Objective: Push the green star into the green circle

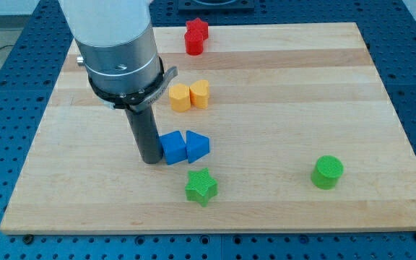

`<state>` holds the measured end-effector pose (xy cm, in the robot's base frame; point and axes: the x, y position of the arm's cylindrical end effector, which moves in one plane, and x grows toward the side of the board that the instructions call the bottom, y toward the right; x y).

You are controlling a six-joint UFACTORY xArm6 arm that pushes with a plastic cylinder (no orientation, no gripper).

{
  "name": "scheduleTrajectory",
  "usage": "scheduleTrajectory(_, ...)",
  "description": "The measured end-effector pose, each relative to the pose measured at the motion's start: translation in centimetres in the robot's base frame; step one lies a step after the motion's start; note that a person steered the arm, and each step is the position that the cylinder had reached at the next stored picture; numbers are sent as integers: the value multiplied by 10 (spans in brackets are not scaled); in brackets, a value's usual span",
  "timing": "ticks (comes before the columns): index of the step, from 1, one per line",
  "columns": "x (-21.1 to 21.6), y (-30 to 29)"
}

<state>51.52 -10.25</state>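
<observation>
Green star [201, 186] sitting near the board's [280, 79] bottom edge, just below the blue cube [172, 148] and blue triangular block [197, 146], with the green circle [328, 172] well apart toward the view's right at about the same level. Rod tip [150, 160] planted bare against the cube's left face, holding nothing, up and to the view's left of the star (low enough for a rightward shove, by the look of it). Star itself bright green, ridged, points intact, lying flat and untouched.
</observation>
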Motion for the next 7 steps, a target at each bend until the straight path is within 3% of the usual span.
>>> scheduleTrajectory(1, 3, -8)
scheduleTrajectory(3, 58, -8)
scheduleTrajectory(6, 43, 139)
scheduleTrajectory(7, 43, 119)
